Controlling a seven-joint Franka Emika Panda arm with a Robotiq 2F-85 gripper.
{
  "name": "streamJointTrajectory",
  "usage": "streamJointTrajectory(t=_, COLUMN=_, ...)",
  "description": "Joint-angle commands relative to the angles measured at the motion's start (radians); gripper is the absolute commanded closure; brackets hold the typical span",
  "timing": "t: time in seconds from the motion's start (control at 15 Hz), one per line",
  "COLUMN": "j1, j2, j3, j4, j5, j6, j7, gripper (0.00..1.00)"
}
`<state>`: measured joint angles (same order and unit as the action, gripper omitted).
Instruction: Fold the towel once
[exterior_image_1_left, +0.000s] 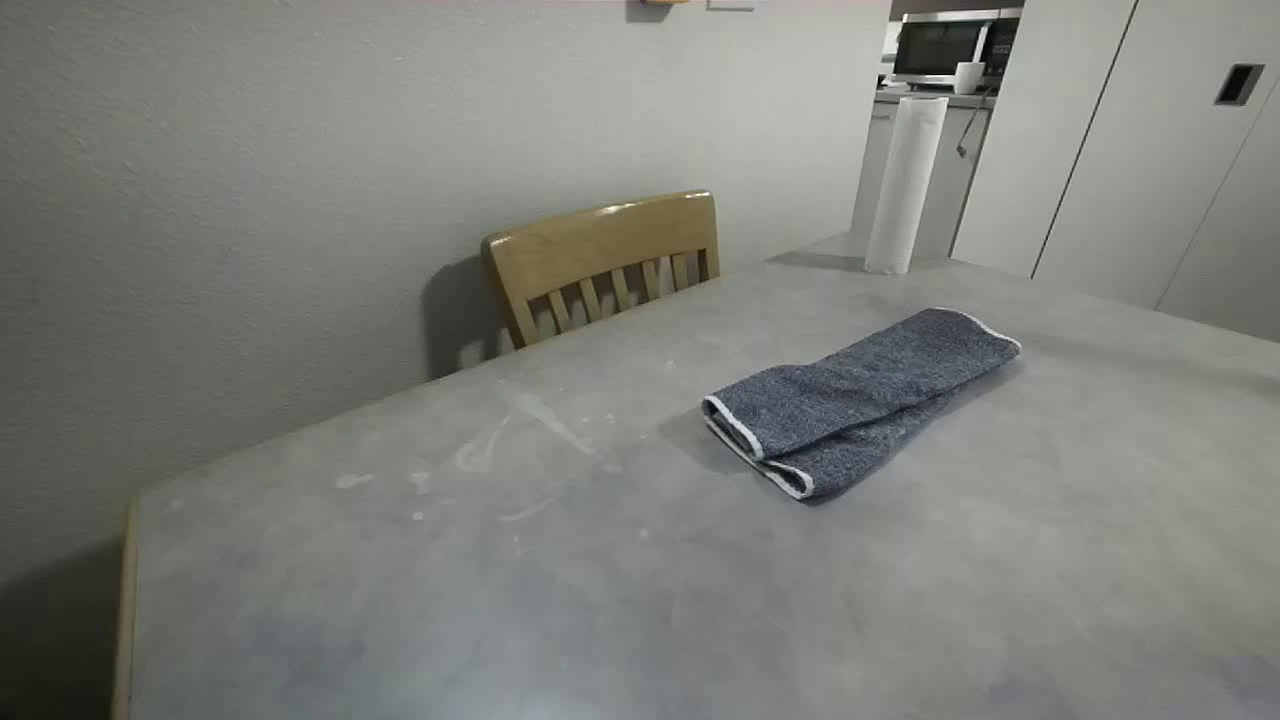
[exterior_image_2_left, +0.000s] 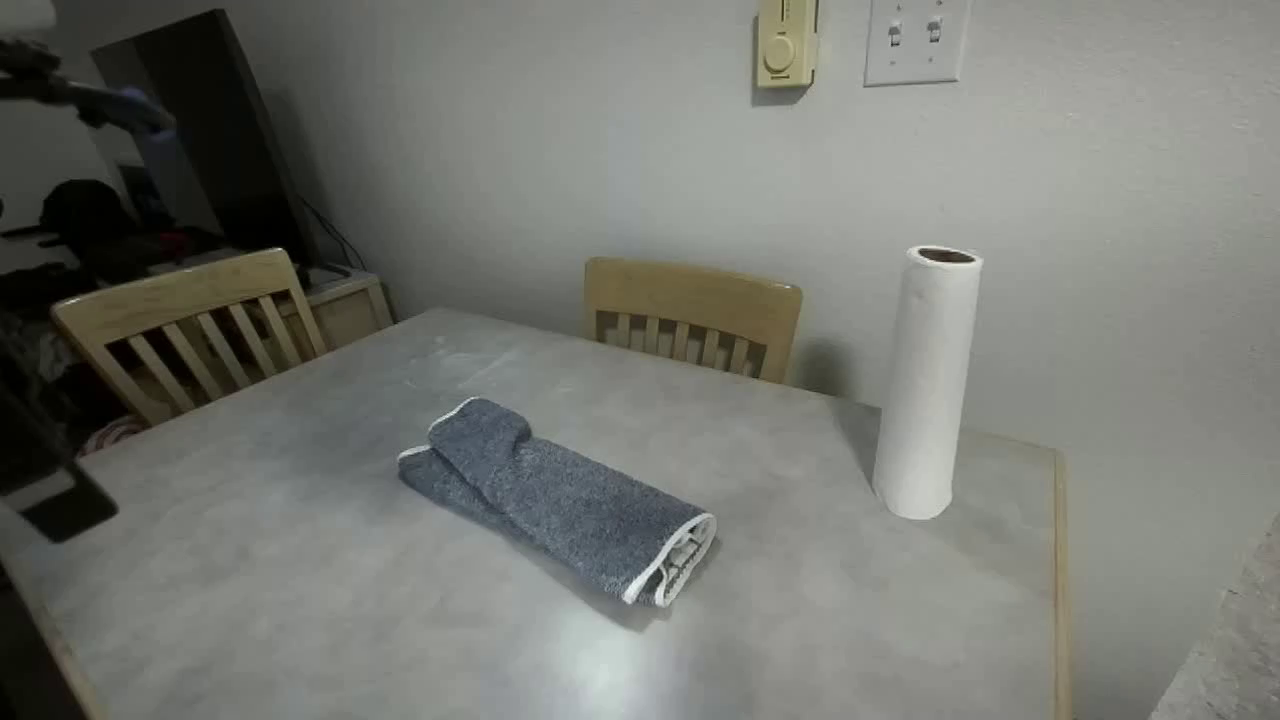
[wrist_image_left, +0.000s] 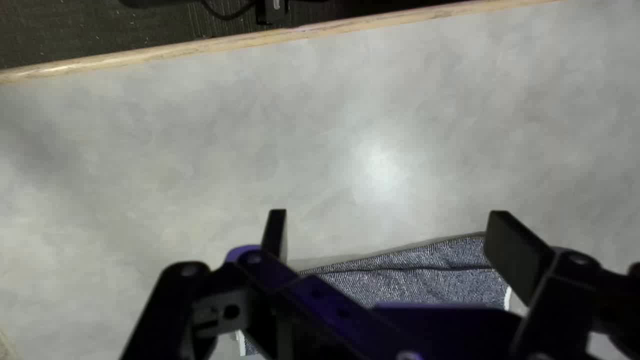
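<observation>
Gripper (wrist_image_left: 389, 225): lower half of the wrist view, dark and close to the lens; its two fingers (wrist_image_left: 515, 255) stand spread wide, with part of the towel (wrist_image_left: 400, 285) showing between and beyond them; towel and fingers are apart.

Towel: on the grey table (exterior_image_1_left: 400, 620); right of centre in an exterior view, where the towel (exterior_image_1_left: 870, 385) slants from lower left to upper right; near mid-frame in an exterior view, where the towel (exterior_image_2_left: 570, 490) slants from upper left to lower right; blue-grey, finely flecked, soft, slightly rumpled.

Layers (exterior_image_1_left: 850, 462): doubled into a long strip, one stacked on another; the upper leaves a band of the lower bare along one long side, a dark crease (exterior_image_1_left: 880, 418) running between; a soft ruck (exterior_image_2_left: 520, 430) rises near the upper-left end in an exterior view.

Trim (exterior_image_1_left: 738, 430): thin and white; at the lower-left end in an exterior view it outlines two open loops; at the lower-right end in an exterior view the trim (exterior_image_2_left: 652, 574) curls around a pale inside with dark marks.

Paper roll (exterior_image_2_left: 925, 390): white, on end at the right of an exterior view; well apart from the towel.
</observation>
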<state>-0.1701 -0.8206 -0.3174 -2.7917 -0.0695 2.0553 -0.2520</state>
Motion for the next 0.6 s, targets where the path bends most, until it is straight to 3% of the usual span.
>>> streamJointTrajectory(t=0.0, j1=-0.011, j2=0.003, j3=0.011, j4=-0.003, j5=0.01, j6=-0.003, j7=-0.008, gripper=0.0)
streamJointTrajectory(t=0.53, j1=-0.01, j2=0.003, j3=0.012, j4=-0.01, j5=0.01, j6=-0.003, j7=-0.008, gripper=0.0)
